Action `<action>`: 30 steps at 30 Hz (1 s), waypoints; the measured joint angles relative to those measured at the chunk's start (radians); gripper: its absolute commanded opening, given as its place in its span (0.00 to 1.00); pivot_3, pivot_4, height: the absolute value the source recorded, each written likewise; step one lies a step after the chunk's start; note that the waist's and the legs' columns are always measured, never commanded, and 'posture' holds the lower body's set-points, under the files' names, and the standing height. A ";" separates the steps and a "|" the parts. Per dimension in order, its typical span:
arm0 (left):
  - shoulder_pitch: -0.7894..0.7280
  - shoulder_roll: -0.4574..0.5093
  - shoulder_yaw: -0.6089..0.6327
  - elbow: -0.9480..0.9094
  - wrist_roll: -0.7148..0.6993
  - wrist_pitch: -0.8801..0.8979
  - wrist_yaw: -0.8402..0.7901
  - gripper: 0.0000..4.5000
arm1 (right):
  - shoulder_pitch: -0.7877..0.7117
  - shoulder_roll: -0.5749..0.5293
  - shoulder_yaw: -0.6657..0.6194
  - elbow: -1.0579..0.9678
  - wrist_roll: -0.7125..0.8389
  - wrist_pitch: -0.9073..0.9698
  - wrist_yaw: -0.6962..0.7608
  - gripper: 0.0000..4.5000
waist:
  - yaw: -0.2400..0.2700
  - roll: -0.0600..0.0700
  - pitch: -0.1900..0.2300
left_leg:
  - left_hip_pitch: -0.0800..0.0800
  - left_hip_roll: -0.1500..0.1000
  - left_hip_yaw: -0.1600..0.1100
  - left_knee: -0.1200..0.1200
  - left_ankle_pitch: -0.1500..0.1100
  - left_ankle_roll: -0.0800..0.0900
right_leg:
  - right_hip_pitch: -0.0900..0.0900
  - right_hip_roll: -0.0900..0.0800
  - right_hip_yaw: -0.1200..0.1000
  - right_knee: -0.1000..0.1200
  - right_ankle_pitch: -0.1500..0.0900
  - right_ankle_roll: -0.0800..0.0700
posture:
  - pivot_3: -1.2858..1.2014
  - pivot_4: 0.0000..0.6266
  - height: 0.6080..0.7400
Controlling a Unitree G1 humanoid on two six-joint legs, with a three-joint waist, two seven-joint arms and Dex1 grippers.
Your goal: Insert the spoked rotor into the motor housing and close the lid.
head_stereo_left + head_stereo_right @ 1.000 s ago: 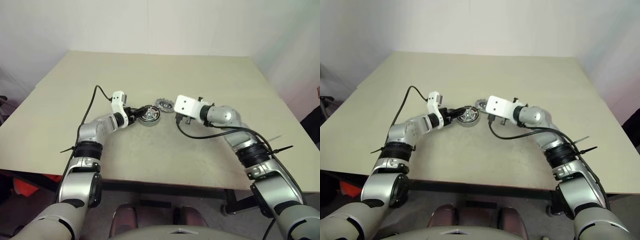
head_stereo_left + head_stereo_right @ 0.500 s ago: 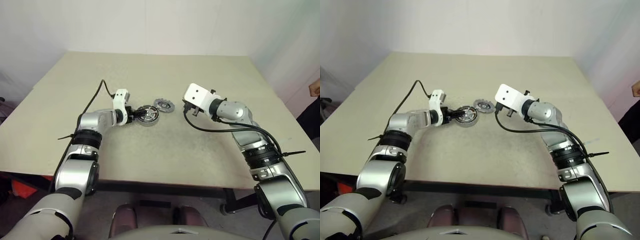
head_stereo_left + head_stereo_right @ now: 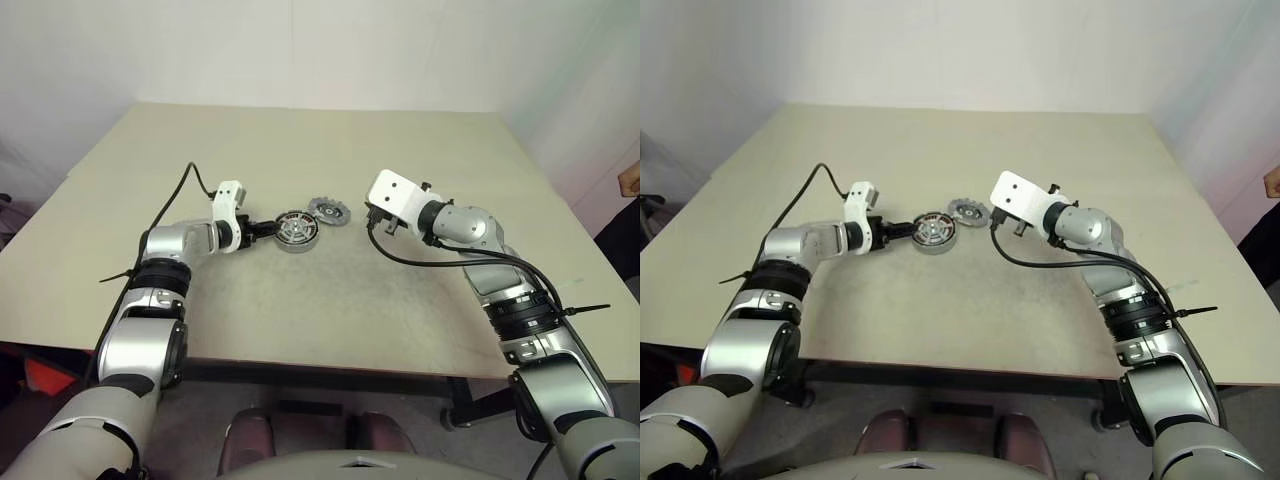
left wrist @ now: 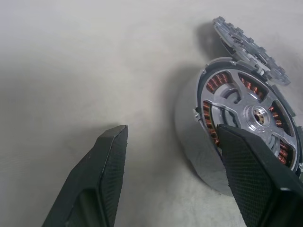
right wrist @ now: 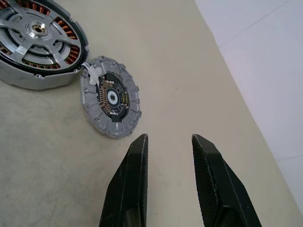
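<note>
The motor housing (image 3: 296,230) stands mid-table, a squat silver ring with copper windings. The spoked rotor (image 4: 258,113) sits inside it, with its silver spokes lying over the windings. The lid (image 3: 327,210), a flat grey toothed disc, lies beside the housing on its right, touching its rim. My left gripper (image 4: 173,130) is open just left of the housing. One of its fingers (image 4: 251,165) crosses in front of the housing's face, and nothing is gripped. My right gripper (image 5: 169,139) hangs to the right of the lid and a little above the table, open by a narrow gap and empty.
The beige table (image 3: 330,310) spreads wide around the parts, with its front edge near me. Black cables loop from both wrists over the tabletop. What looks like a person's hand (image 3: 1272,183) shows at the far right, off the table.
My left gripper has drawn back a little to the left of the housing, and its elbow has swung outward. My right gripper has pulled back to the right, away from the lid.
</note>
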 measured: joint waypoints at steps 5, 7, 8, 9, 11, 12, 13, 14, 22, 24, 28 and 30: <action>-0.024 -0.028 -0.012 0.014 0.016 0.001 -0.002 0.70 | 0.004 0.002 0.000 -0.005 0.000 0.003 -0.003 0.36 | 0.008 0.000 0.000 | 0.000 0.000 0.000 0.000 0.000 0.000 | 0.000 0.000 0.000 0.000 0.000 0.000 | 0.52 0.00 1.00; -0.042 -0.040 -0.018 0.026 0.023 0.000 -0.001 0.58 | 0.007 0.004 0.000 -0.008 0.000 0.005 -0.005 0.36 | 0.014 0.000 0.000 | 0.000 0.000 0.000 0.000 0.000 0.000 | 0.000 0.000 0.000 0.000 0.000 0.000 | 0.52 0.00 1.00; -0.055 -0.046 -0.020 0.040 0.026 0.000 0.000 0.50 | 0.008 0.005 0.000 -0.012 0.000 0.008 -0.006 0.36 | 0.018 0.000 0.000 | 0.000 0.000 0.000 0.000 0.000 0.000 | 0.000 0.000 0.000 0.000 0.000 0.000 | 0.52 0.00 1.00; -0.058 -0.049 -0.021 0.044 0.028 0.000 -0.001 0.44 | 0.009 0.007 0.000 -0.016 0.000 0.009 -0.007 0.36 | 0.019 0.000 0.000 | 0.001 0.000 0.000 0.000 0.000 0.000 | 0.000 0.000 0.000 0.000 0.000 0.000 | 0.52 0.00 1.00; -0.062 -0.049 -0.021 0.048 0.034 -0.005 0.000 0.28 | 0.009 0.007 0.000 -0.023 0.000 0.014 -0.010 0.36 | 0.020 0.000 0.000 | 0.001 0.000 0.000 0.000 0.000 0.000 | 0.001 0.000 0.000 0.000 0.000 0.000 | 0.52 0.00 1.00; -0.064 -0.047 -0.021 0.051 0.037 -0.005 0.000 0.22 | 0.010 0.007 0.000 -0.024 0.000 0.016 -0.012 0.36 | 0.021 0.000 0.000 | 0.001 0.000 0.000 0.000 0.000 0.000 | 0.001 0.000 0.000 0.000 0.000 0.000 | 0.52 0.00 1.00; -0.065 -0.047 -0.022 0.053 0.040 -0.006 -0.001 0.22 | 0.010 0.007 0.000 -0.024 0.000 0.017 -0.014 0.36 | 0.022 0.000 0.000 | 0.001 0.000 0.000 0.000 0.000 0.000 | 0.001 0.000 0.000 0.000 0.000 0.000 | 0.52 0.00 1.00; -0.065 -0.048 -0.022 0.053 0.042 -0.008 -0.001 0.22 | 0.010 0.007 0.000 -0.024 0.000 0.017 -0.014 0.36 | 0.022 0.000 0.000 | 0.001 0.000 0.000 0.000 0.000 0.000 | 0.001 0.000 0.000 0.000 0.000 0.000 | 0.52 0.00 1.00; -0.070 -0.050 -0.023 0.056 0.053 -0.010 -0.002 0.22 | 0.010 0.007 0.000 -0.024 0.000 0.018 -0.017 0.36 | 0.021 0.000 0.000 | 0.001 0.000 0.000 0.000 0.000 0.000 | 0.001 0.000 0.000 0.000 0.000 0.000 | 0.52 0.00 1.00; -0.069 -0.050 -0.023 0.056 0.055 -0.010 -0.004 0.22 | 0.010 0.007 0.000 -0.024 0.000 0.018 -0.017 0.36 | 0.021 0.000 0.000 | 0.001 0.000 0.000 0.000 0.000 0.000 | 0.001 0.000 0.000 0.000 0.000 0.000 | 0.52 0.00 1.00; -0.061 -0.047 -0.026 0.041 0.059 -0.011 -0.017 0.04 | 0.010 0.007 0.000 -0.024 0.000 0.018 -0.018 0.36 | 0.021 0.000 0.000 | 0.001 0.000 0.000 -0.001 0.000 0.000 | 0.001 0.000 0.000 0.000 0.000 0.000 | 0.52 0.00 1.00; -0.050 -0.043 -0.038 0.030 0.063 0.002 -0.032 0.03 | 0.010 0.006 0.000 -0.024 0.000 0.018 -0.020 0.36 | 0.021 0.000 0.000 | 0.001 0.000 0.000 -0.001 0.000 0.000 | 0.000 0.000 0.000 -0.001 0.000 0.000 | 0.52 0.00 1.00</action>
